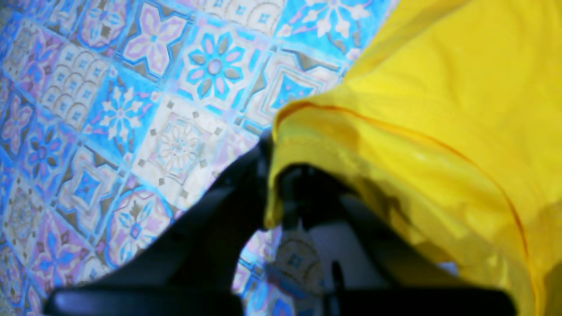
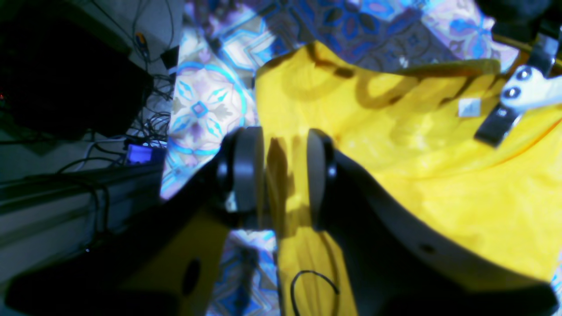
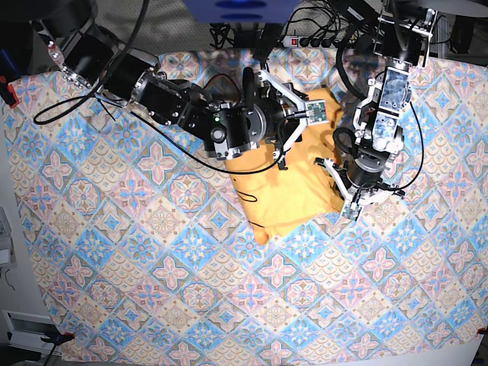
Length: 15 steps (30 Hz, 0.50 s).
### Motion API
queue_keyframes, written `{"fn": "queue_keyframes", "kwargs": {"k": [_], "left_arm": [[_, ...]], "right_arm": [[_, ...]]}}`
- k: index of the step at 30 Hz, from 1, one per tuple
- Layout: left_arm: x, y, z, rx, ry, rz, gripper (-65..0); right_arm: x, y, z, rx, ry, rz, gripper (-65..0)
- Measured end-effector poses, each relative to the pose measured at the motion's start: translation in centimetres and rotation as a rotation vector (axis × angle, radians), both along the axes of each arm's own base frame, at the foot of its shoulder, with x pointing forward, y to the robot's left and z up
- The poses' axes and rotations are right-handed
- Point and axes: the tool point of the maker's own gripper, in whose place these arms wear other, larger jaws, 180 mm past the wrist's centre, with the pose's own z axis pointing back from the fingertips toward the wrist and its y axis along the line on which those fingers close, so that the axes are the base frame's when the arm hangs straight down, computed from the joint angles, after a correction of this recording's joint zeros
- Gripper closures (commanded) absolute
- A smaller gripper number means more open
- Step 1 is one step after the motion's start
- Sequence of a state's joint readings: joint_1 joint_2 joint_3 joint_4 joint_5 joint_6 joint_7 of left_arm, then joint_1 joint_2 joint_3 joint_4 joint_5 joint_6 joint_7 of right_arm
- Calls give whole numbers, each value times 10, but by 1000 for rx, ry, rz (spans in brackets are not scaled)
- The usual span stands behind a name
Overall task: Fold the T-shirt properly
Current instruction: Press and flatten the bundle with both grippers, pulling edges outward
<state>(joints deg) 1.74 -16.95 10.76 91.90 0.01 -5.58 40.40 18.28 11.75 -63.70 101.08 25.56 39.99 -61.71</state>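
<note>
My right gripper (image 2: 285, 175) hovers part open above the edge of the T-shirt (image 2: 417, 175); my left gripper (image 1: 274, 193) pinches a hem opposite. The shirt lies bunched between both arms on the patterned cloth (image 3: 152, 229), equally near.

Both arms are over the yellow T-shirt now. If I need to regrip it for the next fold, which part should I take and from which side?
Probably take the yellow-orange soft fabric T-shirt by its free lower corner, nearest the camera in the base view, coming from over the bare blue-pink tile-patterned cloth. That corner lies flat and clear of both arms. The left gripper is pinching a hem edge; the right gripper hovers part open above the shirt.
</note>
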Motion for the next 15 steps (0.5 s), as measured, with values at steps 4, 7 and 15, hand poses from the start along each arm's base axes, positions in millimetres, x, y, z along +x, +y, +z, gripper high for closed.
{"fn": "queue_keyframes", "kwargs": {"k": [4,7,15], "left_arm": [[-10,-3,-1,-3,6,-7,0],[-15,-4,2,24,-3,-22,0],[-17,10,6,279,-42,-38,-89]], "right_arm": [[46,-21,2,-5,-79,-176,-166],[65,-40,-8,14,-65,-313,-165],[79,-30,-25,85,76,-449,-165]]}}
